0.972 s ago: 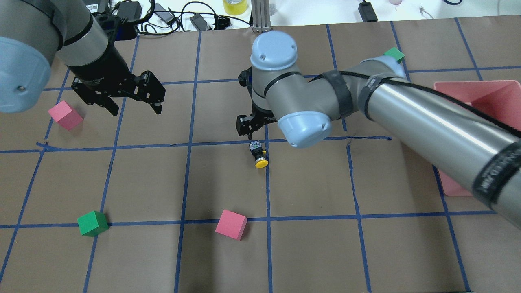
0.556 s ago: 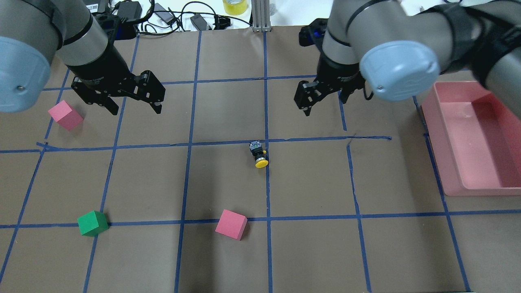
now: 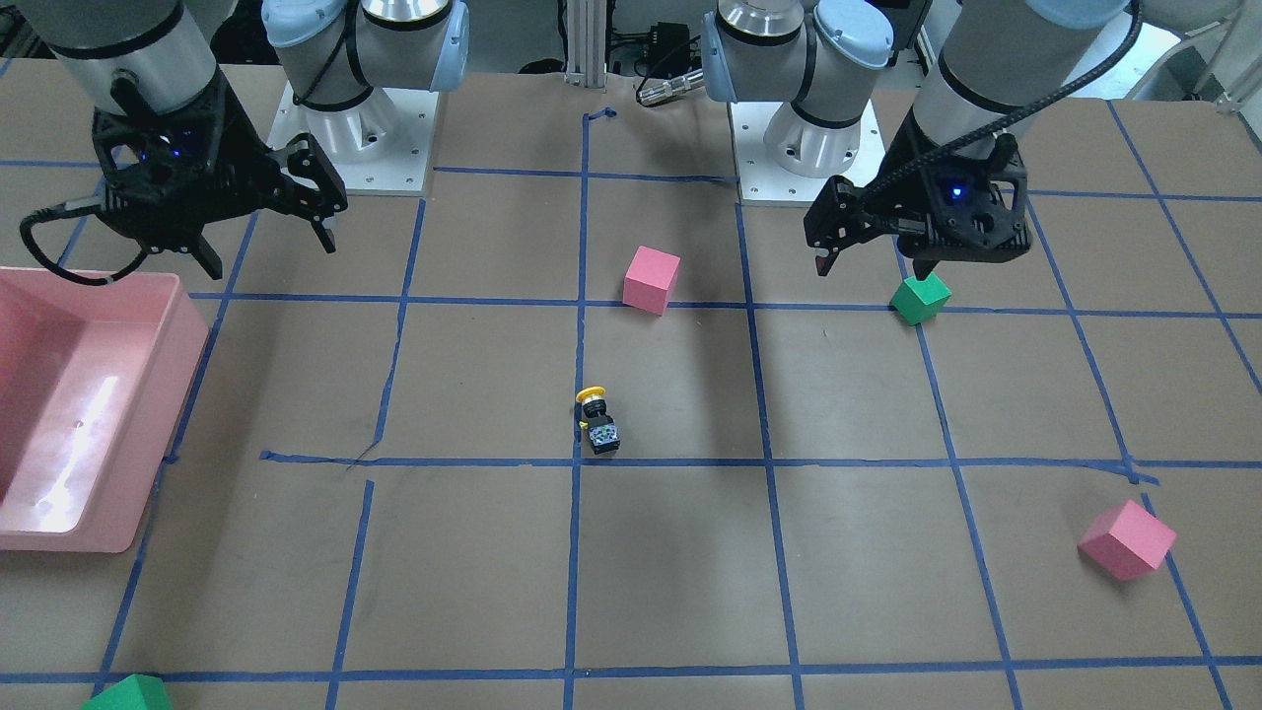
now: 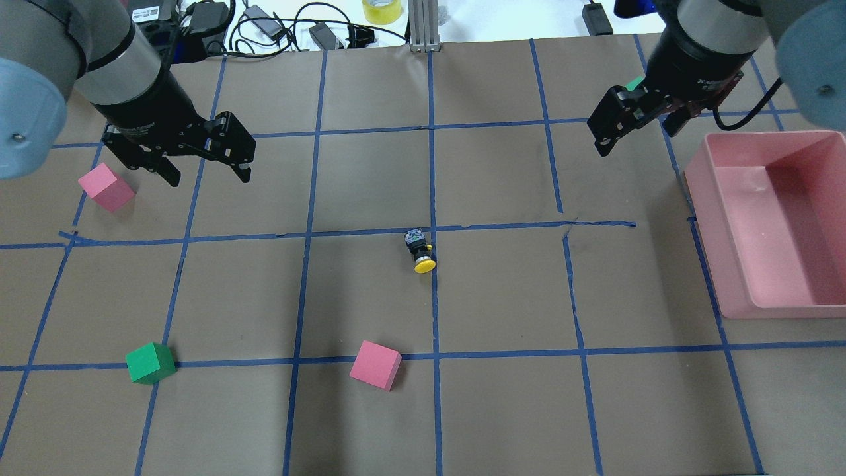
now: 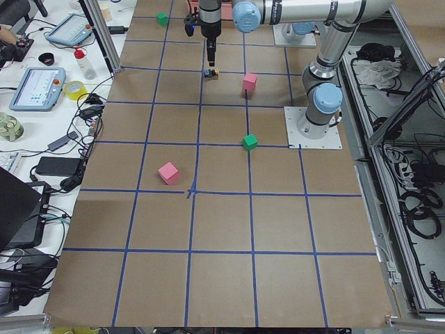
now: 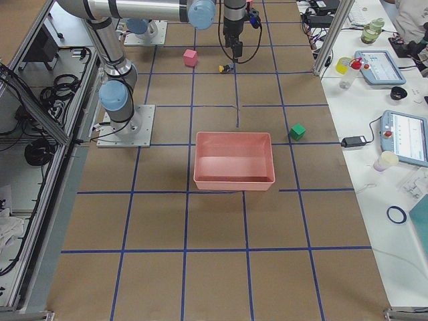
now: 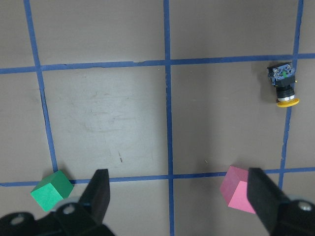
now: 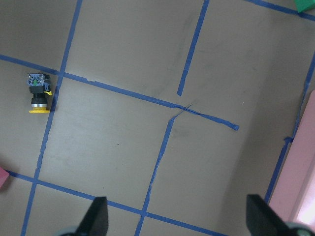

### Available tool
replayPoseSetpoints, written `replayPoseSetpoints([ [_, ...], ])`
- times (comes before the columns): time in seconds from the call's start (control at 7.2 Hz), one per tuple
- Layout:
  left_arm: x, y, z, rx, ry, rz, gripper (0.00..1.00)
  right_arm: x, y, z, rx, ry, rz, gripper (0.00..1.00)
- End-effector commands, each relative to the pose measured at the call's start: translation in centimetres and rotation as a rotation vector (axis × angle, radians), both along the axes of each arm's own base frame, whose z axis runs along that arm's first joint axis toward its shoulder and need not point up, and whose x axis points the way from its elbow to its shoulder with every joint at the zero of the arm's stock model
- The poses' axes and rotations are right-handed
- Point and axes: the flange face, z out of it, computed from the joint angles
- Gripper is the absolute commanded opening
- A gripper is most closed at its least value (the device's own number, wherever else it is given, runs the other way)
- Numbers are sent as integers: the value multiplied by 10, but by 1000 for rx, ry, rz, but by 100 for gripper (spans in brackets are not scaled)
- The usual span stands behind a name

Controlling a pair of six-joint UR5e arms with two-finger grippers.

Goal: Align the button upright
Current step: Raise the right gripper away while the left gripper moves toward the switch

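Observation:
The button (image 4: 419,251) lies on its side on the brown paper at mid-table, on a blue tape line. Its yellow cap points toward the robot and its grey base points away. It also shows in the front view (image 3: 596,421), the left wrist view (image 7: 283,87) and the right wrist view (image 8: 37,93). My left gripper (image 4: 208,173) is open and empty, raised at the far left, well away from the button. My right gripper (image 4: 638,135) is open and empty, raised at the far right beside the pink bin.
A pink bin (image 4: 793,312) stands at the right edge. Pink cubes (image 4: 106,187) (image 4: 375,364) and a green cube (image 4: 151,362) lie on the left and near side. Another green cube (image 4: 638,84) sits behind the right gripper. Cables lie along the far edge.
My right arm has swung away from just above the button to the far right, near the bin. My left gripper has shifted slightly left and away. The button has not moved.

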Motion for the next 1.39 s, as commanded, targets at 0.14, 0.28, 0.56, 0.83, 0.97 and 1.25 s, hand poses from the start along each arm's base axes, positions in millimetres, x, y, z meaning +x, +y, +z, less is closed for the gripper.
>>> replayPoseSetpoints([
  [0.14, 29, -14, -12, 2, 14, 70, 100, 28, 14, 12, -19, -1, -121, 100],
  [0.28, 11, -16, -21, -41, 6, 46, 100, 47, 19, 12, -19, -10, -183, 100],
  [0.56, -57, -10, -51, -251, 0, -29, 100, 52, 22, 12, -26, 35, -202, 100],
  [0.83, -103, 4, -80, -360, 27, -39, 100, 51, 17, 9, -48, 30, -224, 100],
  [0.97, -132, 15, -95, -388, 60, 2, 100, 50, 17, 6, -44, 34, -226, 100],
  [1.25, -193, 58, -152, -459, -26, 7, 100, 50, 17, 4, -36, 35, -227, 100],
])
